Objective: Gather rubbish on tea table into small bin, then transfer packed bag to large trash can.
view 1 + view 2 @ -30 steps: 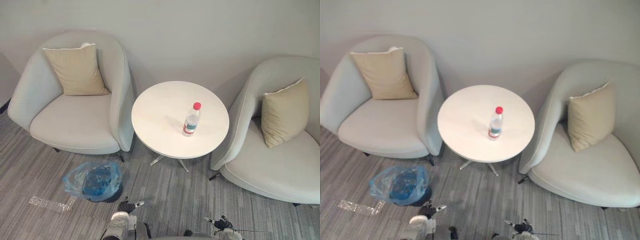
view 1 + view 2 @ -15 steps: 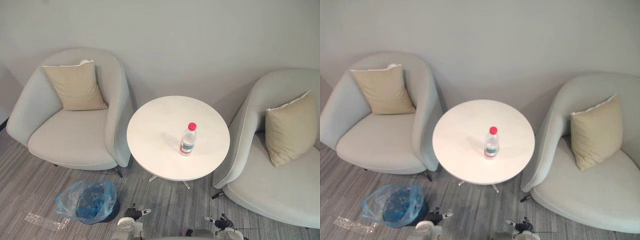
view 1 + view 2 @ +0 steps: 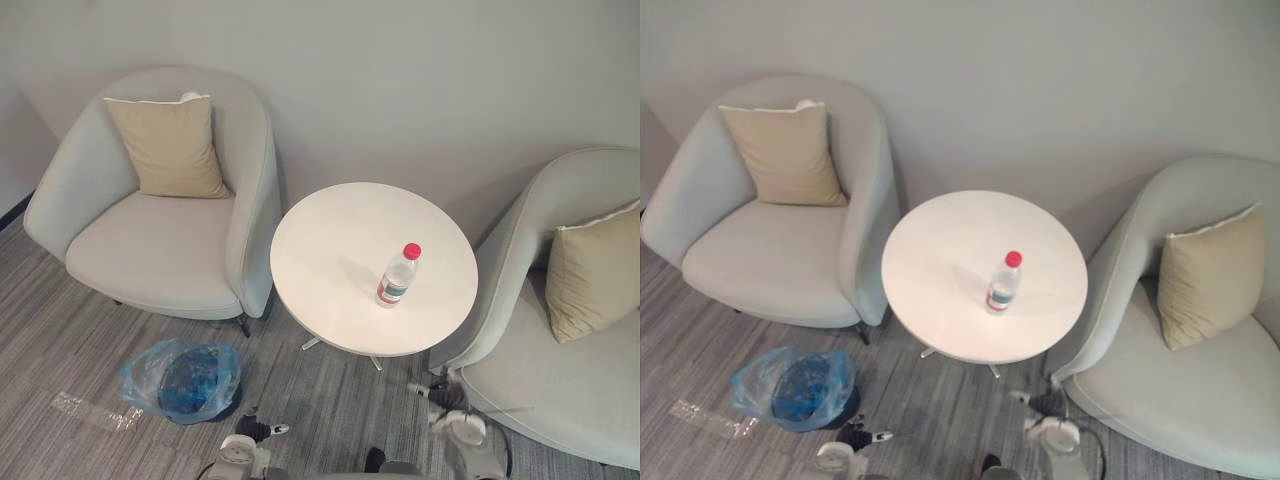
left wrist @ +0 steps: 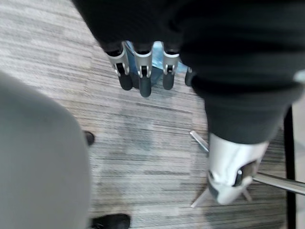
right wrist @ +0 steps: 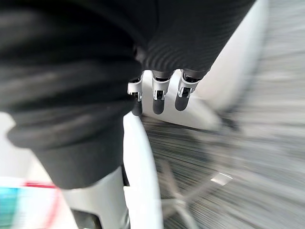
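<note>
A clear plastic bottle (image 3: 398, 276) with a red cap stands upright on the round white tea table (image 3: 330, 230), right of its middle. On the carpet to the table's lower left sits the small bin (image 3: 185, 378), lined with a blue bag whose mouth gapes. My left hand (image 3: 256, 431) hangs low near the bin, its fingers (image 4: 141, 71) straight and empty over the carpet. My right hand (image 3: 446, 402) is raised beside the table's right edge, below the tabletop. Its fingers (image 5: 157, 94) are relaxed and hold nothing.
A grey armchair (image 3: 160, 245) with a beige cushion (image 3: 172, 148) stands left of the table. A second armchair (image 3: 560, 370) with a cushion stands to the right, close to my right hand. A strip of clear plastic (image 3: 95, 410) lies on the carpet left of the bin.
The camera has shifted, so the whole scene sits differently. My right hand has risen from the bottom edge to beside the table and the right armchair. The bottle has not moved.
</note>
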Motion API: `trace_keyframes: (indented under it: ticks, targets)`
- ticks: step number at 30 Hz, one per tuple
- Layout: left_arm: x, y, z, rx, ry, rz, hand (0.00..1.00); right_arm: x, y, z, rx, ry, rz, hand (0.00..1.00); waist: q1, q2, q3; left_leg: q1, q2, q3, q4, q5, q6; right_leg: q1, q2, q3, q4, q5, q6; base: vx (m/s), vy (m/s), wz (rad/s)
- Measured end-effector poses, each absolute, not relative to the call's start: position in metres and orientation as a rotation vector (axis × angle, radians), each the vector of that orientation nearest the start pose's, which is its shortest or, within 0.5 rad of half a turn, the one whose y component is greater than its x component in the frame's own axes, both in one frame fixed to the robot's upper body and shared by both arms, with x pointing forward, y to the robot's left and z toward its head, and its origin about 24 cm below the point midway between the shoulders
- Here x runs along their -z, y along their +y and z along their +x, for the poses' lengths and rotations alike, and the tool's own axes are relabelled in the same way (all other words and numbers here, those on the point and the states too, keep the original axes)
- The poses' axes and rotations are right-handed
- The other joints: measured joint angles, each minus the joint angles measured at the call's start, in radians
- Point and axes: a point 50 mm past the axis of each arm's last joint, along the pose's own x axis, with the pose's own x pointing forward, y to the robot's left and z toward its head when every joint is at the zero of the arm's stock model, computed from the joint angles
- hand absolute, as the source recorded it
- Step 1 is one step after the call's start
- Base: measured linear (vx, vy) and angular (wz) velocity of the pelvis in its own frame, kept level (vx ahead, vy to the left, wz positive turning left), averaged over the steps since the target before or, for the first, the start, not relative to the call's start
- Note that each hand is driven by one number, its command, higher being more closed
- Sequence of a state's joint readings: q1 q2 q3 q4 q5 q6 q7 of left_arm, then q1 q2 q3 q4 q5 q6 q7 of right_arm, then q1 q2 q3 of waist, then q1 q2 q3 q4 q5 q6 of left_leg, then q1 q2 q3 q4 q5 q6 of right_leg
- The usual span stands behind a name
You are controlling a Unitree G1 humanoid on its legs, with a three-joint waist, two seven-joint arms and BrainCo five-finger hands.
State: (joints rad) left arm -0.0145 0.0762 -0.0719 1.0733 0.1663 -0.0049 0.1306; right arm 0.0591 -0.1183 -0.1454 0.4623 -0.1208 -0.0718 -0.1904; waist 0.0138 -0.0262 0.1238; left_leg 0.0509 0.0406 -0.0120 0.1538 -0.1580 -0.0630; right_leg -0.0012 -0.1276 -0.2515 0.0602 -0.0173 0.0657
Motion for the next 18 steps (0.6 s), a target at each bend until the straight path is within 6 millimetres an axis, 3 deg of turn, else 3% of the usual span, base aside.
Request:
trace_keyframes:
  ticks: [10, 16, 18]
  targets:
    - [0.155, 0.173, 0.129, 0.036, 1.026, 0.357, 0.0, 0.022, -0.233, 0.219, 0.423, 0.246, -0.362, 0.0, -0.006, 0.022, 0.009, -0.016, -0.001, -0.041, -0.079, 0.04, -0.007, 0.004, 0.013, -0.016, -0.103, 0.077, -0.001, -0.08, -0.019, 0.06]
    - [0.155, 0.17, 0.129, 0.064, 1.021, 0.377, 0.0, 0.013, -0.243, 0.219, 0.504, 0.209, -0.383, 0.0, -0.009, 0.038, 0.005, -0.032, -0.004, -0.074, -0.085, 0.048, -0.01, 0.005, 0.012, -0.045, -0.119, 0.079, 0.0, 0.02, -0.008, 0.17]
    - [0.155, 0.169, 0.129, 0.064, 1.019, 0.375, 0.0, 0.006, -0.241, 0.23, 0.517, 0.175, -0.353, 0.0, -0.007, 0.048, 0.003, -0.036, -0.006, -0.112, -0.085, 0.049, -0.01, 0.028, 0.017, -0.069, -0.147, 0.08, 0.0, 0.14, -0.013, 0.29]
